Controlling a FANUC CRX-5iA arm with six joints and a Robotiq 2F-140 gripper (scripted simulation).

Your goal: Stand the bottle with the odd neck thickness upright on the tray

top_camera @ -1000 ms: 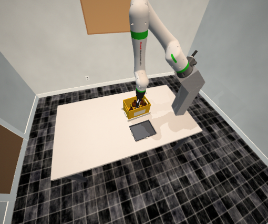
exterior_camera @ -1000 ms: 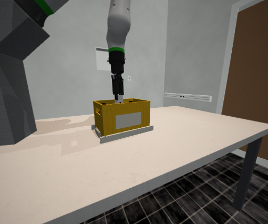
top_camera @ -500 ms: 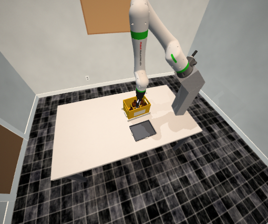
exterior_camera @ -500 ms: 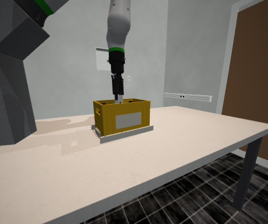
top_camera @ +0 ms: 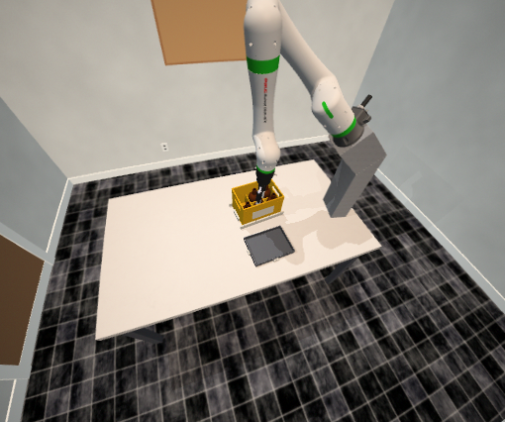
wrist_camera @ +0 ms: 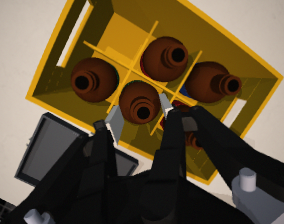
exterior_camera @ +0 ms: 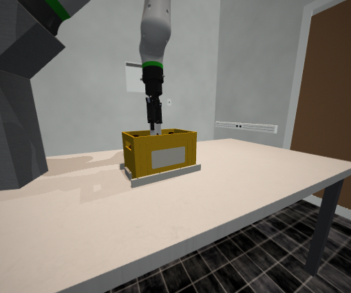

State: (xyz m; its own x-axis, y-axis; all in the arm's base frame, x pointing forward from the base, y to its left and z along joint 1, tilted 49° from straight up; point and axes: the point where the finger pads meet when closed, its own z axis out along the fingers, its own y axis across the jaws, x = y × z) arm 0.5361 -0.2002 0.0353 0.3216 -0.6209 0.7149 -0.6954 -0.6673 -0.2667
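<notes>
Five brown bottles stand in the yellow crate [wrist_camera: 243, 65], four with their mouths in plain sight and a fifth mostly hidden under the gripper's dark linkage. The gripper [wrist_camera: 139, 110] hangs straight down over the crate, its jaws released and spread to either side of the middle bottle [wrist_camera: 140, 101] in the crate's near row; the two pale fingertips flank that bottle's shoulder with a gap on each side, gripping nothing. Which bottle has the odd neck cannot be told, and all five remain inside the crate's compartments. One corner compartment of the crate shows only its yellow floor. The crate sits on a table [top_camera: 169, 258], on a low grey base [exterior_camera: 173, 173] that juts out past its walls. A dark grey tray [top_camera: 268, 246] lies flat on the table just beside the crate, apart from it, with nothing on it.
</notes>
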